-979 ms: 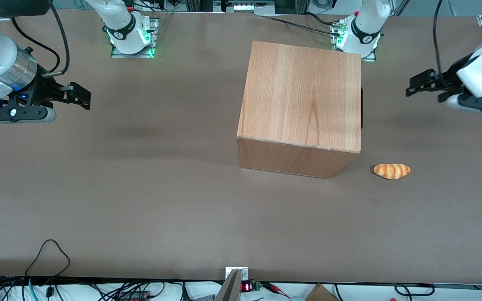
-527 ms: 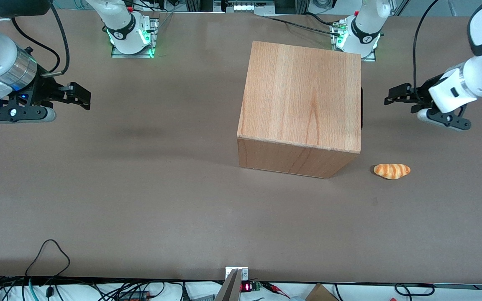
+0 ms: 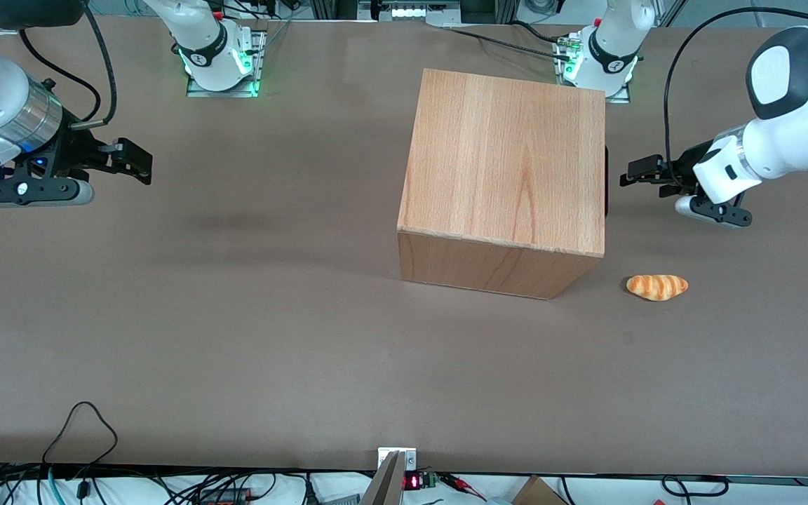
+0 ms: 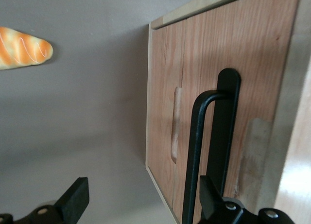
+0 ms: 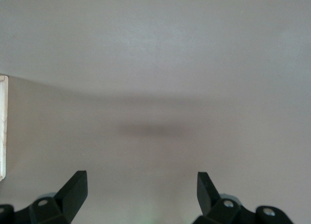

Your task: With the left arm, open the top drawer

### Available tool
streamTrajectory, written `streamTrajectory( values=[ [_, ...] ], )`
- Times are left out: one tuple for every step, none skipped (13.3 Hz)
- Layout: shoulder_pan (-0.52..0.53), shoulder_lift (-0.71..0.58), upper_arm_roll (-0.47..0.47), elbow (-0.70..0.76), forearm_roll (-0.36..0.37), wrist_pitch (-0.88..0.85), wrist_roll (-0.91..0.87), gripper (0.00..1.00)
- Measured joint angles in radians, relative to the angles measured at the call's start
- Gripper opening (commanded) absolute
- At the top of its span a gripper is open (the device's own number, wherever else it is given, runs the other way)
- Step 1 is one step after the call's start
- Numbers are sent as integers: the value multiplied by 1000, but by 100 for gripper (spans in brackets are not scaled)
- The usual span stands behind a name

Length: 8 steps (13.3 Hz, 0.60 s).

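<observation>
Hovering open pincer [image 3: 634,175] (above brown tabletop [image 3: 236,315])

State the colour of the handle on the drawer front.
Black bar handle, clearest in the left wrist view.

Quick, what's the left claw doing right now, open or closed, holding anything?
Left claw: open, holding nothing, in front of the drawer handle, not touching it.

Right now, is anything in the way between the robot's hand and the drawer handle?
Nothing visible is. The left arm's end effector hovers open in front of the top drawer, facing its black handle. The bread roll lies nearer the front camera, off that path.
</observation>
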Motion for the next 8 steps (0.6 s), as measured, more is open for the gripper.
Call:
streamTrajectory(
  values=[
    [0,2,0,-8,-9,4,0,100],
    [0,5,0,-14,-20,9,0,100],
    [0,9,0,-18,-27,16,0,100],
    [0,14,0,-20,-35,20,0,100],
    [0,20,0,-21,-41,22,0,100],
    [0,26,0,-21,-46,23,0,100],
    [0,31,0,-21,-51,23,0,100],
    [0,35,0,-21,-58,24,0,100]
  ],
)
